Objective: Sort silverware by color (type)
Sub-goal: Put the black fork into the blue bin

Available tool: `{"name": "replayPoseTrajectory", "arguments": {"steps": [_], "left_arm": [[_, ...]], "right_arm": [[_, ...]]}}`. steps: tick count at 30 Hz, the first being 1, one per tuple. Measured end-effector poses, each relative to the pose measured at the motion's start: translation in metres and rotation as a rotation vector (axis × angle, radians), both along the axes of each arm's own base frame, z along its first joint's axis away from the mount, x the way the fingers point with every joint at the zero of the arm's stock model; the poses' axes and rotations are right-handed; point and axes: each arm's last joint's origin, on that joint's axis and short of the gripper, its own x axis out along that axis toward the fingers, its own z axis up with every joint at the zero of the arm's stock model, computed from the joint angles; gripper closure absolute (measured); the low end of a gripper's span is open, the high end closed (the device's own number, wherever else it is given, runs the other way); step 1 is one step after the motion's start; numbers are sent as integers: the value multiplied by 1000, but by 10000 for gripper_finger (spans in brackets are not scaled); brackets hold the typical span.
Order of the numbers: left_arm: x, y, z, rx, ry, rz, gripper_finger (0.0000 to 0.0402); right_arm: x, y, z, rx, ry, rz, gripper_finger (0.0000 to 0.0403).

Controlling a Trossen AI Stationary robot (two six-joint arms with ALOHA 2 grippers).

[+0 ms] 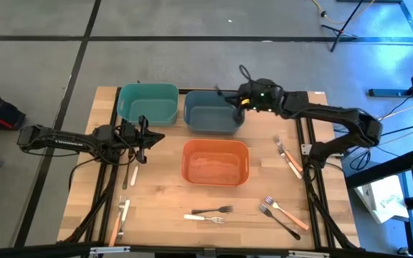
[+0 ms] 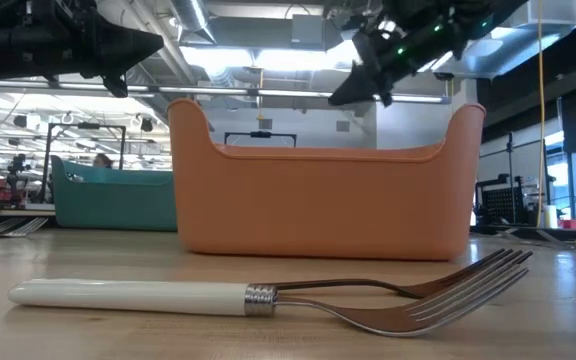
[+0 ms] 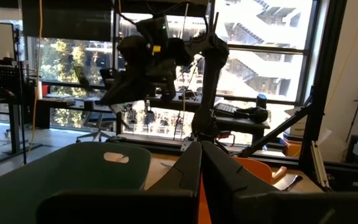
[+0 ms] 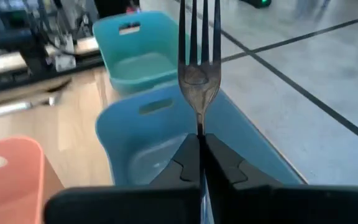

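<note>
My right gripper point(image 1: 239, 99) hovers over the far right corner of the blue-grey bin point(image 1: 212, 113) and is shut on a metal fork point(image 4: 199, 74). The fork's handle is hidden between the fingers, so its colour does not show. My left gripper point(image 1: 151, 136) is shut and empty, level above the table just near of the teal bin point(image 1: 148, 104). More silverware lies flat on the table: a white-handled fork point(image 1: 203, 218), a black fork point(image 1: 215, 210), an orange-handled fork point(image 1: 287, 212), and others at the right point(image 1: 288, 158) and left point(image 1: 124, 212). My right gripper pinches the fork by its neck point(image 4: 199, 122), just behind the tines, between the two fingers. The fingers lie along the fork, and the tines point(image 4: 198, 28) stick out past the fingertips toward the table's left. The fork is lifted clear above the blue-grey bin.
The orange bin point(image 1: 216, 162) stands in the middle of the table, near of the blue-grey one. In the low view it point(image 2: 323, 190) rises behind the white-handled fork point(image 2: 138, 293). A dark fork and the white-handled fork lie between the orange bin and the near edge.
</note>
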Motion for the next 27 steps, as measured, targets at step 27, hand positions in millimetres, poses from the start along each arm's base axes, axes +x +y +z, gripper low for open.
{"name": "replayPoseTrajectory", "arguments": {"steps": [27], "left_arm": [[0,0,1,1,-7,-3,395]], "right_arm": [[35,-18,-86,38,265,2,402]]}}
